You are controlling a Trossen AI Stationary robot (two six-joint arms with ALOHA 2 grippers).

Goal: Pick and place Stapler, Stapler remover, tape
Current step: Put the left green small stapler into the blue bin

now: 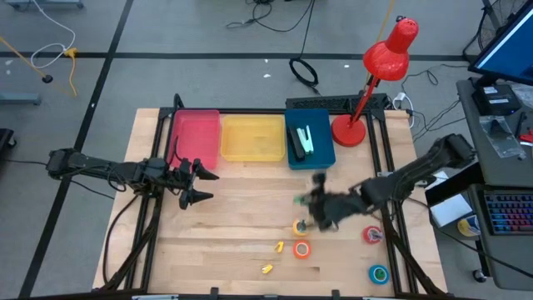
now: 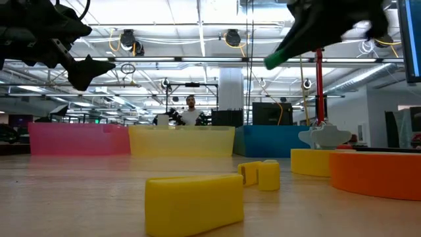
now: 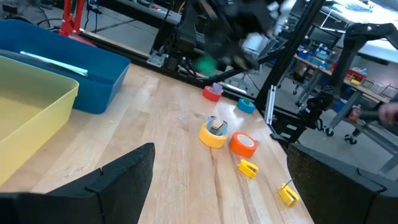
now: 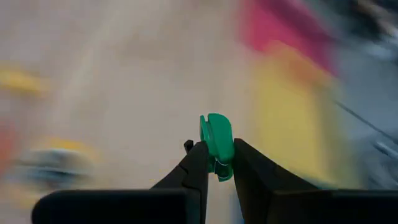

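My right gripper (image 1: 308,203) hangs above the table's middle, shut on a small green staple remover (image 4: 216,140), which also shows as a green tip (image 2: 275,60) in the low view. On the table below it lie the yellow tape roll (image 1: 300,227), orange roll (image 1: 301,249), red roll (image 1: 372,235) and blue-teal roll (image 1: 379,273). Two yellow staple removers (image 1: 279,247) (image 1: 266,268) lie near the front edge. A stapler (image 1: 304,143) lies in the blue bin (image 1: 323,155). My left gripper (image 1: 204,184) waits open over the table's left part. My right gripper pinches the green staple remover by its lower end (image 4: 217,167) between the two fingers (image 4: 198,163). The rounded green end sticks out past the fingertips. The remover is lifted clear of the table.
A pink bin (image 1: 196,137), a yellow bin (image 1: 252,137) and the blue bin stand in a row along the far edge. A red desk lamp (image 1: 350,129) stands right of the blue bin. Bare wood lies between the bins and the tape rolls.
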